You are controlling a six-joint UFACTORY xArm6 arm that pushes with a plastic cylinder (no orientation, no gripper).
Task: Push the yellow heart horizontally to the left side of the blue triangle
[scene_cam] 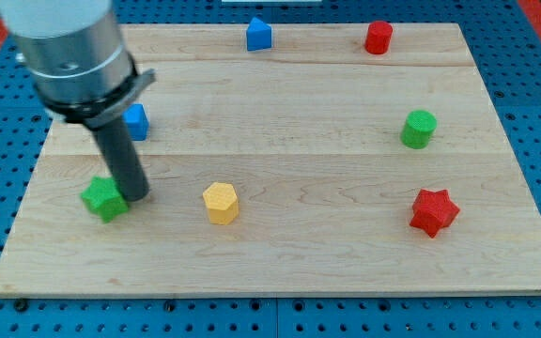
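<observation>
Tool-wise, my tip (135, 195), a plain rod holding nothing, touches the green star (103, 198) at its 3 o'clock. Yellow block (221, 203) sits at my 3 o'clock; blue block (137, 122) at 12.

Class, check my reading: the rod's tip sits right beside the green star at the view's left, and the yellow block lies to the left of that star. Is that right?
Not quite. In the camera view, my tip does sit right beside the green star, but the yellow block lies to the right of that star, not the left.
</observation>
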